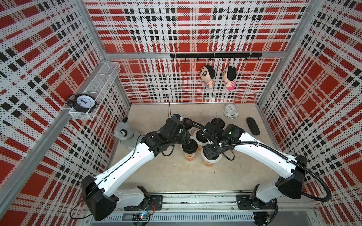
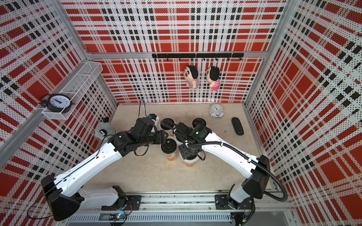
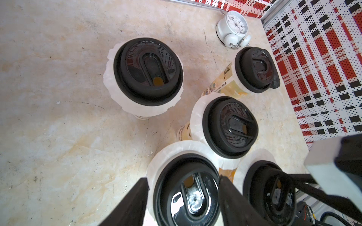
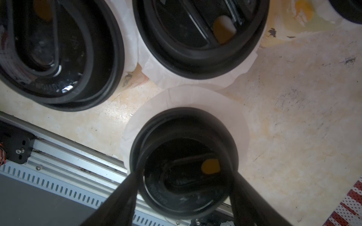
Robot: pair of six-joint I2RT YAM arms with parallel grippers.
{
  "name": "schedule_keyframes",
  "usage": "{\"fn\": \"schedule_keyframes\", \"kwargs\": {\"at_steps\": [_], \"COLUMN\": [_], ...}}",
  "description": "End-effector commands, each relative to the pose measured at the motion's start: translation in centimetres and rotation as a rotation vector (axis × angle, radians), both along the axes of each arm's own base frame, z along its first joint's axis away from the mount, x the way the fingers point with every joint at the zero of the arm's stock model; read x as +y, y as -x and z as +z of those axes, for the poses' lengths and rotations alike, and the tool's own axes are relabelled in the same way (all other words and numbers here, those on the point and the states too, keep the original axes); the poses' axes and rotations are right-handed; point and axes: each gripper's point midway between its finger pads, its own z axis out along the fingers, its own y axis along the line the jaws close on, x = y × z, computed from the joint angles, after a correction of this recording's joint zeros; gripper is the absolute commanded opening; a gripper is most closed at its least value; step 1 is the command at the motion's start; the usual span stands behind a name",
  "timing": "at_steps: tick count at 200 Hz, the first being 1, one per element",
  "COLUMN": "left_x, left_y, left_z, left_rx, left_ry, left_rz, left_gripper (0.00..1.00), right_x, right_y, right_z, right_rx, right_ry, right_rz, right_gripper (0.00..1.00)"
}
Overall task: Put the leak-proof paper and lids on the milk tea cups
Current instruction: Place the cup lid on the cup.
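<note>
Five milk tea cups stand clustered mid-table, each under a black lid with leak-proof paper showing as a whitish ring beneath all but the back-right one. My left gripper [image 3: 183, 178] is open astride the lid [image 3: 188, 195] of the front-left cup [image 1: 189, 155]; one finger touches the rim, and paper [image 3: 156, 162] shows in the gap beside the other. My right gripper [image 4: 185, 175] is opening around the black lid [image 4: 184, 156] of the front-right cup [image 1: 208, 163], which sits on a paper [image 4: 195, 97]. In both top views the arms hide much of the cups behind, such as [image 2: 198, 123].
A white alarm clock [image 1: 231, 111] and a flat black oblong object [image 1: 253, 126] lie at the back right. A grey plush toy [image 1: 123, 133] sits by the left wall under a wire shelf [image 1: 98, 88]. The base rail [image 4: 58, 156] runs along the front.
</note>
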Motion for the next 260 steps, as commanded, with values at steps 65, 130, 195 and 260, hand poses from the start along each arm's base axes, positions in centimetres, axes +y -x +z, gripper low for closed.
{"fn": "schedule_keyframes", "kwargs": {"at_steps": [65, 130, 195, 260], "left_x": [0.3, 0.3, -1.4, -9.0], "left_y": [0.1, 0.2, 0.8, 3.3], "left_z": [0.8, 1.1, 2.4, 1.5], "left_rx": [-0.021, -0.024, -0.034, -0.012], "left_ry": [0.021, 0.027, -0.021, -0.174], "left_rz": [-0.002, -0.005, -0.049, -0.224], "left_gripper": [0.62, 0.62, 0.62, 0.61], "right_x": [0.0, 0.0, -0.4, -9.8], "right_y": [0.2, 0.0, -0.9, -3.0], "right_z": [-0.3, 0.4, 5.4, 8.7], "right_rx": [0.004, -0.014, -0.131, -0.271], "right_ry": [0.013, 0.008, -0.109, -0.245], "right_rz": [-0.010, -0.015, -0.091, -0.380], "right_gripper": [0.82, 0.87, 0.90, 0.91]}}
